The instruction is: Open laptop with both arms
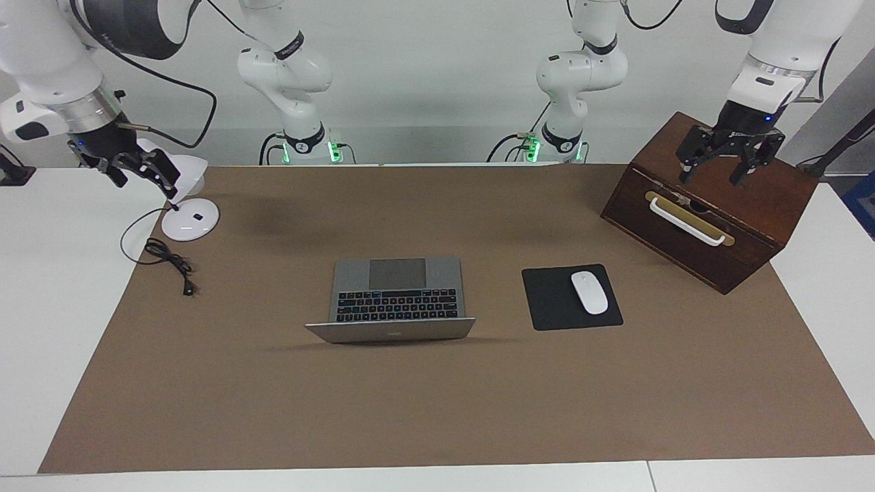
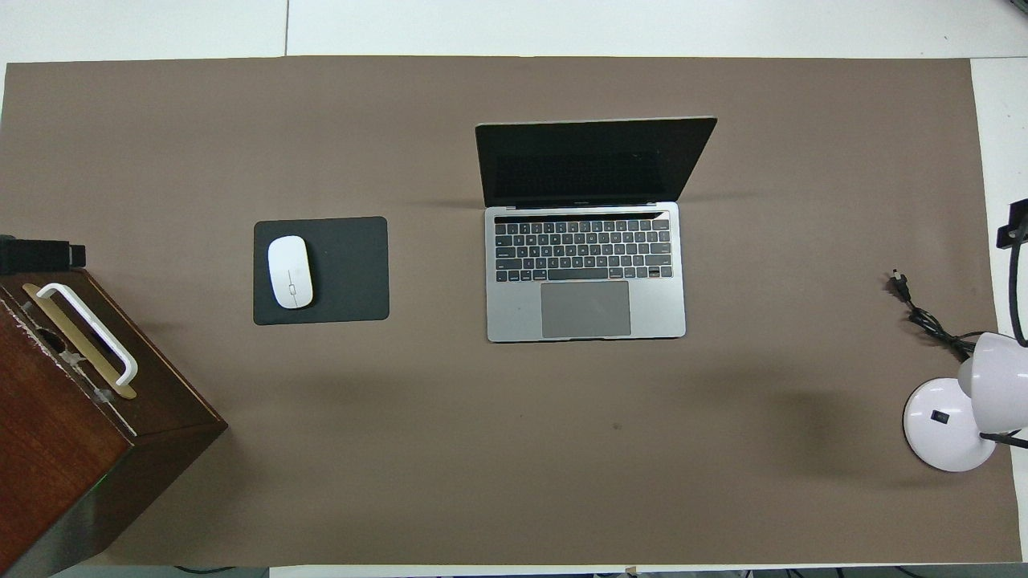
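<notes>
Laptop (image 1: 395, 295) (image 2: 585, 233) open at frame centre on the brown bench (image 1: 437, 410) (image 2: 514, 449), lid raised, keyboard and trackpad exposed. Mouse (image 1: 589, 292) (image 2: 289, 271) on its pad (image 1: 547, 301) (image 2: 345, 273) beside it. Left tool (image 1: 728, 154), upper right of the facing view, hangs over the wooden box (image 1: 752, 225) (image 2: 72, 449), fingers spread wide. Right tool (image 1: 133, 169), upper left, hangs over the lamp (image 1: 190, 219) (image 2: 948, 424); its fingers are spread wide.

The laptop (image 2: 585, 309) is showing matt silver-grey metal, its screen glossy black; the box (image 2: 72, 433) is showing polished dark wood; the table cover (image 2: 514, 449) is looking matt brown.
</notes>
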You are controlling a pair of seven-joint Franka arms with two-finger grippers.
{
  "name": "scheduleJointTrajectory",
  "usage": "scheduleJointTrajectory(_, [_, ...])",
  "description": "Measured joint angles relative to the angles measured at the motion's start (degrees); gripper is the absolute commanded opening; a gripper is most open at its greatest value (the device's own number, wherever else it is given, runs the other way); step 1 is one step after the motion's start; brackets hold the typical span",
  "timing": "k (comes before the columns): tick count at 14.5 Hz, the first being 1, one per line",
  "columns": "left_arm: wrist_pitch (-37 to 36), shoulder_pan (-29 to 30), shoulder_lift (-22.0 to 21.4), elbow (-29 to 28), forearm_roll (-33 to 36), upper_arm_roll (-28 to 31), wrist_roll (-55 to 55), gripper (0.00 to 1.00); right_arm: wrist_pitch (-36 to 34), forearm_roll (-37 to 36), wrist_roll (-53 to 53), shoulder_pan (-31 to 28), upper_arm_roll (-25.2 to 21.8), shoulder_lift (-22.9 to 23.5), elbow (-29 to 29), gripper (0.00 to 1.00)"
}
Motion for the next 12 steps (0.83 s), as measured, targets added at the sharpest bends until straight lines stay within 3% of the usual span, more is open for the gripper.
scheduleJointTrajectory(6, [-1.77,0.01,6.98,4.21,0.34,0.01,-0.19,1.0,0.27,0.0,0.0,0.0,0.0,0.0,-0.01,1.0])
scheduleJointTrajectory(12, [-1.73,0.08,8.08,4.94,0.43,0.28,-0.36,1.0,0.27,0.0,0.0,0.04,0.03,0.0,-0.01,1.0])
